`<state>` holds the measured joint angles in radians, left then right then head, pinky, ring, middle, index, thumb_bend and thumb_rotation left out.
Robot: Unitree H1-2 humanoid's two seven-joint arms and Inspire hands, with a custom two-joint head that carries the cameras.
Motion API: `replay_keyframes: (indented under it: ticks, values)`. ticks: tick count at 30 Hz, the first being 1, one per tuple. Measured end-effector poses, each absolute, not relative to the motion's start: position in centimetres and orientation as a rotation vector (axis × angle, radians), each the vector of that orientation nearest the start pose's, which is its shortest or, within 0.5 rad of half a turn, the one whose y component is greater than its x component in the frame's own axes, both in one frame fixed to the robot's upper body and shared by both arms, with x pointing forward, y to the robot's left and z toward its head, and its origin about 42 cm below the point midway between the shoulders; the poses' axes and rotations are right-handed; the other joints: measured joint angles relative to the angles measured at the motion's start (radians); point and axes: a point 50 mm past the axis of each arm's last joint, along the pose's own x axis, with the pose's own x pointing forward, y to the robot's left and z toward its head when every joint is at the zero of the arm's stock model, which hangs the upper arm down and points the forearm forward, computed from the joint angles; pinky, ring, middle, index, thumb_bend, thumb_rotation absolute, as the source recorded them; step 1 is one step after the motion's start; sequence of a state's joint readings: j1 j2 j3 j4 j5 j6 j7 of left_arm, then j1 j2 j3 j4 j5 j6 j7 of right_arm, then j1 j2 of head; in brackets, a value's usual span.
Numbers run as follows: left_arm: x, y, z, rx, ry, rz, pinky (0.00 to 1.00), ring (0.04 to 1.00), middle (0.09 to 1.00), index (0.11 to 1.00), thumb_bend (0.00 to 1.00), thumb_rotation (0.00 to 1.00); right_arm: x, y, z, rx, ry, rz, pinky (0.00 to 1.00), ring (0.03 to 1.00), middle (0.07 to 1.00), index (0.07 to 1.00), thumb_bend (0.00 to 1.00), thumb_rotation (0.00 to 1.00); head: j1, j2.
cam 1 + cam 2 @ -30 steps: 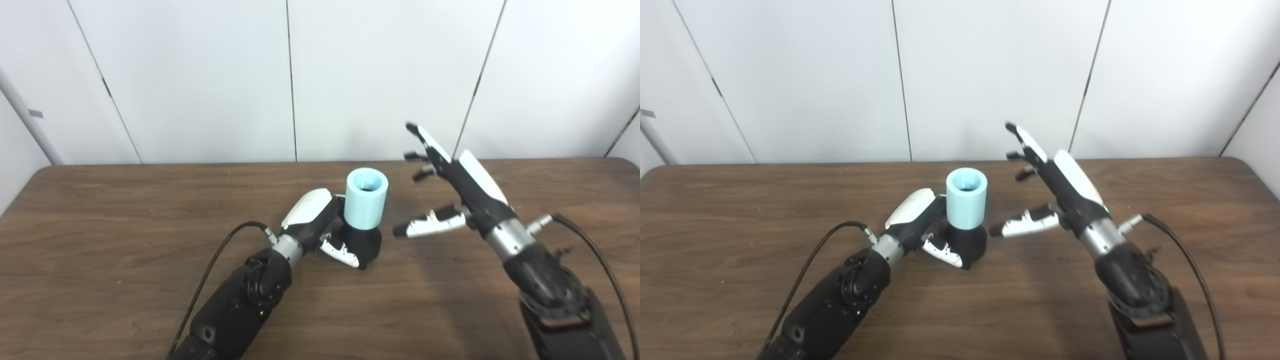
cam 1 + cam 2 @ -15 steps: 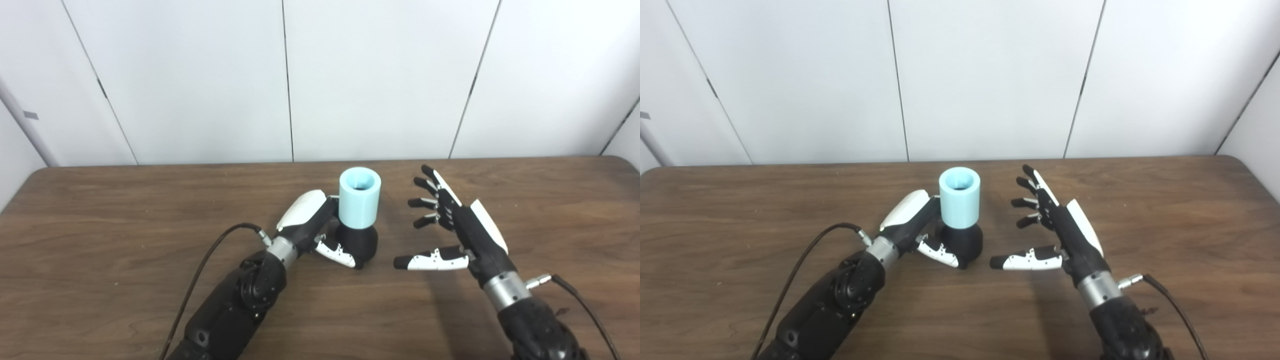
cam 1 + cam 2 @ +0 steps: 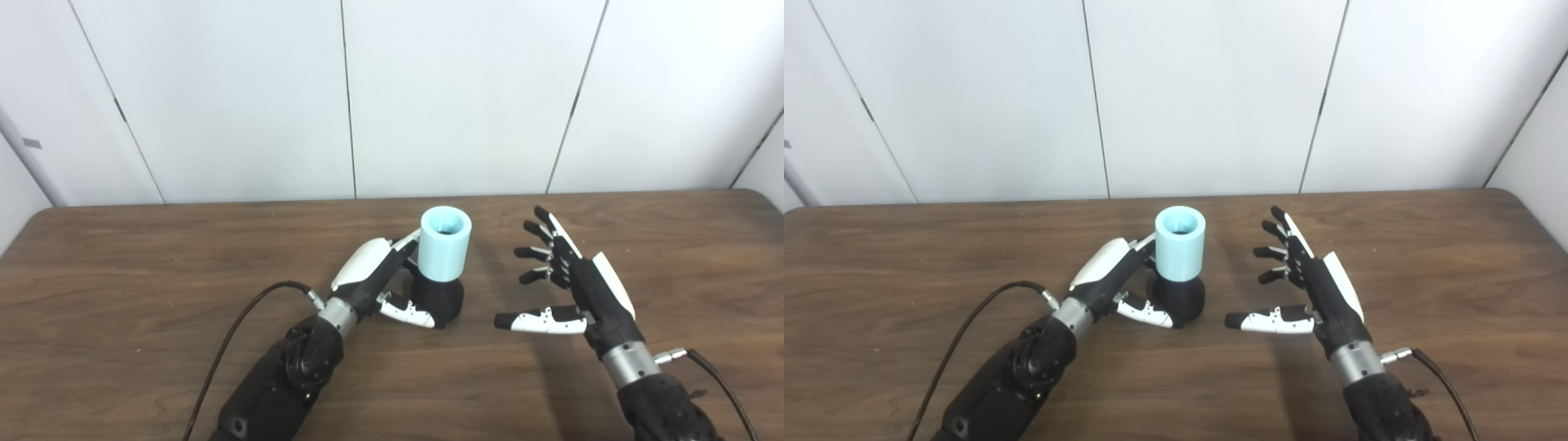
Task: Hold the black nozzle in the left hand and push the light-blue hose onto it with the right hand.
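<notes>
A clear strip of table [image 3: 478,343] lies between the right hand [image 3: 576,288] and the light-blue hose [image 3: 444,245] standing on the black nozzle [image 3: 436,300]. The left hand [image 3: 380,282] blocks their left side. Above the hose's mouth nothing intrudes.

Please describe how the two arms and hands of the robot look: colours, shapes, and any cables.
Both arms are black, with round joints and a silver metal cuff at each wrist. The left hand and right hand have white back shells, black fingers and white thumbs with black tips. A black cable plugs in beside each wrist cuff.
</notes>
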<state>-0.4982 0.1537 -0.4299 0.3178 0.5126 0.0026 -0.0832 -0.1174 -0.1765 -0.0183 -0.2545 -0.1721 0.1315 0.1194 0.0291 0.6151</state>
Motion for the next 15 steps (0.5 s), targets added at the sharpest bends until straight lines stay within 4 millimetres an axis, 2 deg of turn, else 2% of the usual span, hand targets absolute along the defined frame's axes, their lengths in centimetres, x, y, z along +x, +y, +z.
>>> replay_keyframes:
  ticks: [8,10,12,14,15]
  values:
    - [40.6,12.6,15.4,0.829,-0.218,-0.492,0.99,0.937,0.923,0.937,0.99,0.22,30.9,-24.7,18.9,-0.333,-0.222,0.086,0.59,0.795,0.932,0.983,0.81,0.1,-0.003,0.002]
    - [40.4,13.3,15.5,0.817,-0.214,-0.478,0.95,0.92,0.908,0.918,0.93,0.19,30.9,-24.7,18.9,-0.333,-0.223,0.085,0.59,0.792,0.93,0.982,0.81,0.09,-0.002,0.002]
    - [39.8,14.4,15.3,0.789,-0.205,-0.444,0.81,0.827,0.824,0.843,0.79,0.14,30.8,-24.8,18.9,-0.334,-0.222,0.081,0.59,0.79,0.93,0.982,0.81,0.09,0.002,0.0]
    - [39.0,16.2,15.3,0.73,-0.184,-0.366,0.68,0.732,0.745,0.767,0.7,0.08,30.7,-24.9,18.8,-0.336,-0.221,0.078,0.59,0.787,0.929,0.981,0.81,0.08,0.002,0.002]
    - [38.5,17.3,15.4,0.7,-0.176,-0.311,0.65,0.707,0.721,0.747,0.69,0.05,30.7,-25.0,18.7,-0.337,-0.219,0.076,0.59,0.786,0.929,0.981,0.81,0.07,0.002,0.0]
